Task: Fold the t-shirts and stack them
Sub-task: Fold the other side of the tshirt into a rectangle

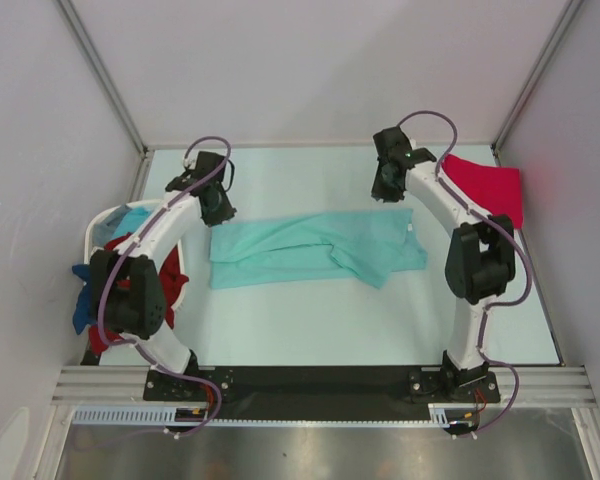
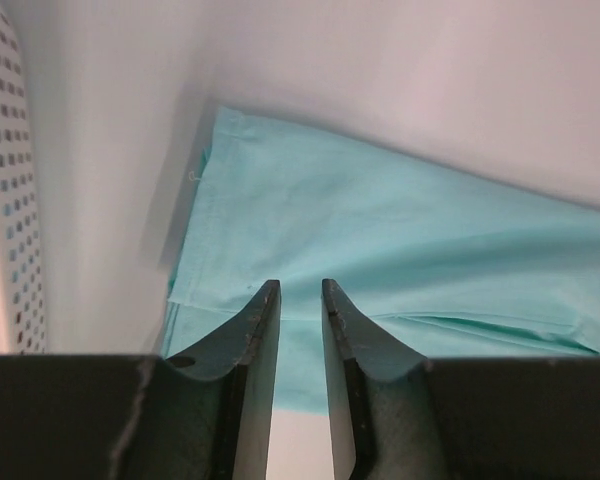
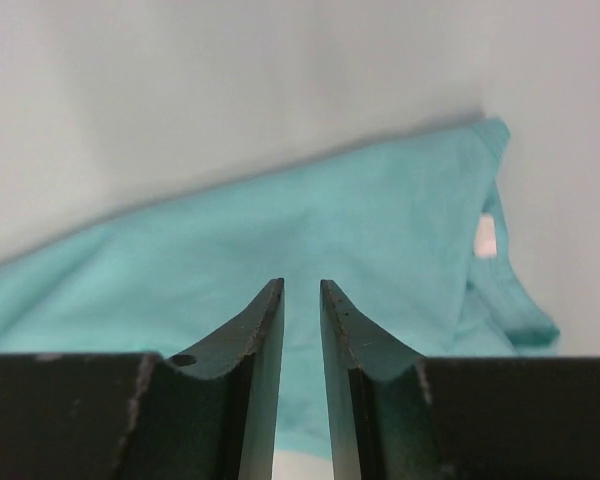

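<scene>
Left end effector [image 2: 300, 286], right end effector [image 3: 300, 284]: both narrow, empty, over light teal t-shirt [image 1: 310, 250], centre of table [image 1: 330, 330], partly folded. Pinkish-red t-shirt [image 1: 485, 185], 2 o'clock: apparently finished. Basket [image 1: 105, 218], 9 o'clock: remaining t-shirts [image 1: 170, 268] unfolded. Progress judged early.

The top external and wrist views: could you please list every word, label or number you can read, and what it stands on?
No text can be read.
The one label, a small white neck tag on the light teal t-shirt, is too blurred to read.
</scene>
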Motion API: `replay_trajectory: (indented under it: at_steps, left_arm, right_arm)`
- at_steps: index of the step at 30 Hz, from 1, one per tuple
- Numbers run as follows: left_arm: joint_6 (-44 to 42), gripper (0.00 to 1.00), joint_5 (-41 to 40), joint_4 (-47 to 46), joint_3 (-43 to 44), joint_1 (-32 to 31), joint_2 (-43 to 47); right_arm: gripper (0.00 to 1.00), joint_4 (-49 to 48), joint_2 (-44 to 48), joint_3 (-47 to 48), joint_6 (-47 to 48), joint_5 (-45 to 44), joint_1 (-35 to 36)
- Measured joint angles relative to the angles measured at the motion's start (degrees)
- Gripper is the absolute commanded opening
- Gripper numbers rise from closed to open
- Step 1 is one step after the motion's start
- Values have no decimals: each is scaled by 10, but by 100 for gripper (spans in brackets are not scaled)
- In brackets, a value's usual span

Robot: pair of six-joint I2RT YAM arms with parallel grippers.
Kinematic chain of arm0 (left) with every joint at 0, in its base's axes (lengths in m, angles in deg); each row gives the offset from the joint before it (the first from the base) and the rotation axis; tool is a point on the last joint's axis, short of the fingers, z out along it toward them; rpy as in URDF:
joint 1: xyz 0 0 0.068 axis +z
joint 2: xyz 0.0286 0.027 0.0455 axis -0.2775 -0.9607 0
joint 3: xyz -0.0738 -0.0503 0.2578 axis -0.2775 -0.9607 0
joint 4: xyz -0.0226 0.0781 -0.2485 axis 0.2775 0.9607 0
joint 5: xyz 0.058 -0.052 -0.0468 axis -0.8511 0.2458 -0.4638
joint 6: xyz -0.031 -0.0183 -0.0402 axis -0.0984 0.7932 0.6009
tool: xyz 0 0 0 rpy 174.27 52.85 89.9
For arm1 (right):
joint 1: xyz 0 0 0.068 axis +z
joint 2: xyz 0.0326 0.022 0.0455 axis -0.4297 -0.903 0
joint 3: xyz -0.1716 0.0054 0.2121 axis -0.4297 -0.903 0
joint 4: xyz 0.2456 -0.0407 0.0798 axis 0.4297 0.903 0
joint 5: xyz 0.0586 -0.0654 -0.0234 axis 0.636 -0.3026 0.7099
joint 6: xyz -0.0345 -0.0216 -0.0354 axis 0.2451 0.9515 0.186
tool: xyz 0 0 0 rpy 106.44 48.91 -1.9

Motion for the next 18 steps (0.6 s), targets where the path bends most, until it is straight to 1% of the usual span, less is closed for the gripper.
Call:
replay_trajectory:
  at_steps: [3,5,7,8,9,12,18]
  left_arm:
    - [0,26,15,-11,-20,-3,-32]
    - [0,26,25,-14,-42,-9,-54]
    - [0,28,30,-14,-59,-16,-66]
    - [0,29,31,-14,-69,-22,-70]
    - [0,31,33,-14,-72,-25,-70]
    - [-1,34,36,-17,-82,-39,-65]
    - [-5,35,35,-24,-99,-53,-40]
  right_arm:
    - [24,-10,60,-70,-2,-6,16]
    - [25,-18,84,-122,-9,-7,26]
    - [27,-22,92,-169,-16,-7,28]
    - [32,-24,93,-199,-22,-9,28]
    - [34,-23,93,-211,-25,-9,28]
    - [39,-23,100,-255,-35,-13,28]
    - [40,-33,123,-275,-50,-19,43]
